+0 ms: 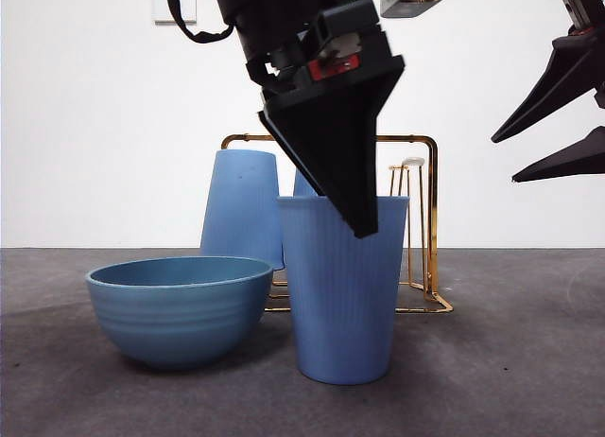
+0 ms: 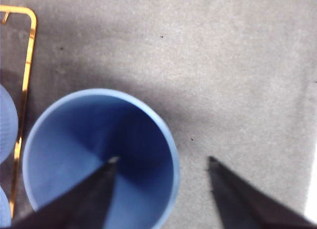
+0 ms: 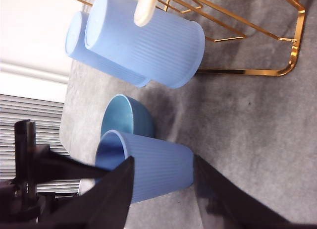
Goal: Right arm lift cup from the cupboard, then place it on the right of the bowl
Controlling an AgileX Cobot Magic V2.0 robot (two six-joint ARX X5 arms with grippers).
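While the left gripper point(image 2: 161, 162) hangs spread over the cup point(image 1: 342, 290), one jaw dips inside its empty mouth and the other stays outside the rim. The ribbed matte tumbler stands upright beside the ridged, empty bowl point(image 1: 178, 307). Behind, the gold wire cupboard point(image 1: 430, 219) holds two inverted tumblers point(image 3: 143, 40). The right gripper point(image 1: 553, 144) hangs open, well apart.

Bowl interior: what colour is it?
Lighter teal-blue inside the bowl, against its darker ridged outside; the front view shows it best.
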